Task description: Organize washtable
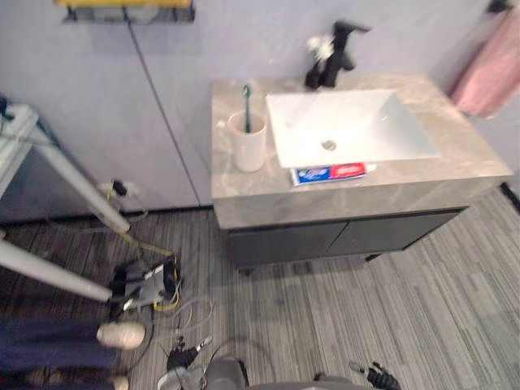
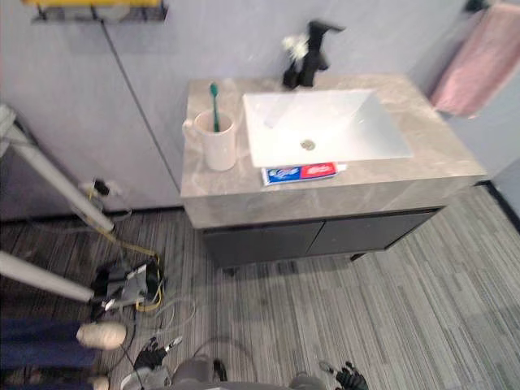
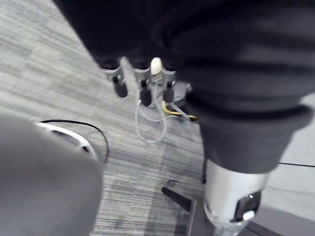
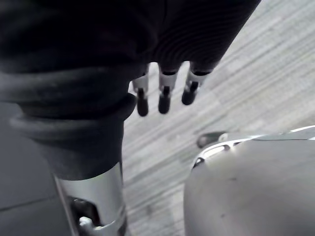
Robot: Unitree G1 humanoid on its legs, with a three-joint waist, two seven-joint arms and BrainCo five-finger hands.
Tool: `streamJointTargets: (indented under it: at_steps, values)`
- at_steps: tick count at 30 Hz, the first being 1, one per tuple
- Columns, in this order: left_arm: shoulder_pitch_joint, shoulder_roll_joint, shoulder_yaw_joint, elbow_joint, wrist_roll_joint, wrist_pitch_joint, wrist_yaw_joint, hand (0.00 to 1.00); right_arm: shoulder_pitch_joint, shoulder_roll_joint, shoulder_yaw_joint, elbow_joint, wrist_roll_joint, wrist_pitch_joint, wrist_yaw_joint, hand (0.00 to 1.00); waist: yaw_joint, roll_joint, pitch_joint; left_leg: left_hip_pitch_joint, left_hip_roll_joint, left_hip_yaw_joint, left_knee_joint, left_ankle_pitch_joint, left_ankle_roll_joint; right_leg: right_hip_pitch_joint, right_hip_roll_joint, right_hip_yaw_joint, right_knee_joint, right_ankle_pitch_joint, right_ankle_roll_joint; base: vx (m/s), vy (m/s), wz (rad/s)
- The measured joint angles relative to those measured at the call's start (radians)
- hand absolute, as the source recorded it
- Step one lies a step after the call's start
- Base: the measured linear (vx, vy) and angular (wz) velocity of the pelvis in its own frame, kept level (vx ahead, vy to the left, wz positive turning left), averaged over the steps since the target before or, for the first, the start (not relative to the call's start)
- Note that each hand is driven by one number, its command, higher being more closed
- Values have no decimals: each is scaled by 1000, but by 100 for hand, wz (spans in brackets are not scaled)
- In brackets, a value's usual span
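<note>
The washtable (image 1: 422,183) is a grey stone counter over dark cabinet doors, standing against the wall. A white sink (image 1: 349,126) is set into it, with a black faucet (image 1: 335,53) behind. Left of the sink stands a cream cup (image 1: 249,142) holding a green toothbrush (image 1: 247,96). A red and blue toothpaste tube (image 1: 329,173) lies flat along the sink's front edge. My left hand (image 1: 180,357) and right hand (image 1: 378,375) hang low over the floor, well short of the counter. Both are open with straight fingers (image 3: 142,83) (image 4: 165,96) and hold nothing.
A pink towel (image 1: 491,69) hangs on the wall to the right of the counter. A yellow shelf (image 1: 126,8) is mounted high on the left. White stand legs (image 1: 57,276), a cable bundle (image 1: 146,284) and a person's shoe (image 1: 122,333) occupy the floor at left.
</note>
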Motion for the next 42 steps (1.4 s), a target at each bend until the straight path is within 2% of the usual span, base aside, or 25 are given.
streamJointTargets:
  at_steps: [2, 3, 4, 6, 7, 9, 10, 11, 12, 13, 15, 16, 20, 22, 23, 36, 42]
  values:
    - [5, -10, 35, 2, -2, 3, -6, 0, -13, 20, 0, -33, -1, -3, 3, 0, 6, 11, -4, 26, 5, 32, -18, -26, 6, -28, -2, 29, 55, -1, 1, 37, 134, -51]
    - [1, -17, 34, 8, -2, 6, -7, 0, -15, 28, 0, -41, -1, -4, 5, 0, 18, 22, -3, 56, 14, 55, -52, -43, 13, -79, -6, 52, 149, -3, 1, -1, 110, -70]
    - [-2, -17, 25, 8, 3, 9, -9, 0, -11, 30, 3, -45, 1, -3, 9, 0, 25, 20, -3, 86, 10, 75, -76, -43, 13, -145, -31, 66, 291, -5, -1, -11, 68, -56]
    - [-1, -17, 20, 16, 18, 12, -9, 0, -9, 29, 4, -52, -1, -3, 7, 0, 15, 12, -7, 131, -2, 93, -92, -45, 23, -212, -82, 74, 453, -18, -3, 39, 18, -15]
    - [1, -12, 13, 17, 27, 13, -8, 0, -7, 30, 8, -49, -2, -1, 7, 0, 3, 11, -15, 148, -2, 94, -99, -46, 25, -217, -92, 63, 470, -41, -8, 101, -40, 7]
    - [-7, -8, 10, 17, 28, 13, -8, 0, -7, 34, 28, -49, -3, 0, 6, 0, -8, 2, -22, 165, 9, 78, -109, -44, 22, -221, -104, 7, 421, -69, -15, 121, -116, 25]
    - [-12, -9, 8, 17, 28, 13, -8, 0, -6, 35, 29, -49, -3, 0, 6, 0, -9, 0, -23, 165, 16, 68, -108, -41, 16, -221, -103, -5, 375, -64, -22, 118, -173, 38]
    - [-15, -7, 3, 16, 27, 13, -7, 0, -1, 43, 31, -48, -3, 1, 6, 0, -8, -15, -32, 160, 14, 56, -108, -35, 2, -218, -100, -9, 283, 3, -44, 98, -170, 30]
    - [-16, -2, 1, 15, 27, 12, -6, 0, 5, 50, 32, -47, -3, 2, 7, 0, -7, -34, -40, 157, 7, 49, -108, -33, -8, -218, -98, -2, 246, 49, -37, 114, -207, 20]
    - [-15, -5, 5, 16, 27, 13, -5, 0, 6, 55, 29, -39, -5, 2, 6, 0, -3, -29, -54, 158, 20, 40, -118, -27, -27, -201, -80, 1, 213, 32, -7, 135, -209, 0]
    - [-4, -28, 19, 16, 27, 12, -4, 0, 11, 48, 35, -39, -11, 3, 6, 0, -3, -17, -84, 162, 42, 42, -163, -8, -59, -173, -47, -15, 130, 42, 5, 141, -186, -14]
    - [2, -38, 32, 16, 27, 11, -4, 0, 12, 43, 36, -38, -15, 3, 7, 0, -3, 4, -91, 174, 50, 45, -201, 7, -78, -154, -20, -22, 73, 59, 15, 95, -130, -15]
    - [12, -55, 33, 16, 27, 9, -6, 0, 25, 32, 28, -38, -17, 2, 7, 0, -4, 16, -105, 225, 51, 44, -292, 46, -95, -95, 15, -39, -22, 88, 5, 93, -95, 0]
    - [17, -56, 33, 17, 27, 7, -7, 0, 29, 21, 23, -26, -24, 0, 7, 0, -3, 12, -118, 235, 40, 43, -330, 61, -93, -72, 22, -42, -73, 108, 10, 17, -12, 2]
    - [32, 36, -10, 96, 27, 5, -8, 0, 41, -19, -2, 100, -40, 1, 9, 0, -8, -14, -121, 266, -61, -39, -358, 52, -60, -4, -31, -39, -183, 177, -4, 0, 0, 0]
    - [33, 38, -11, 99, 26, 6, -8, 0, 40, -20, -6, 109, -39, 1, 8, 0, -6, -11, -119, 267, -66, -49, -358, 52, -60, 11, -32, -43, -199, 177, -3, 0, 0, 1]
    - [38, 42, -9, 128, 8, 8, -10, 0, 39, -36, -7, 125, -40, 1, 8, 0, -5, 7, -122, 269, -68, -49, -359, 52, -60, 12, -33, -41, -201, 177, -3, 0, 0, 0]
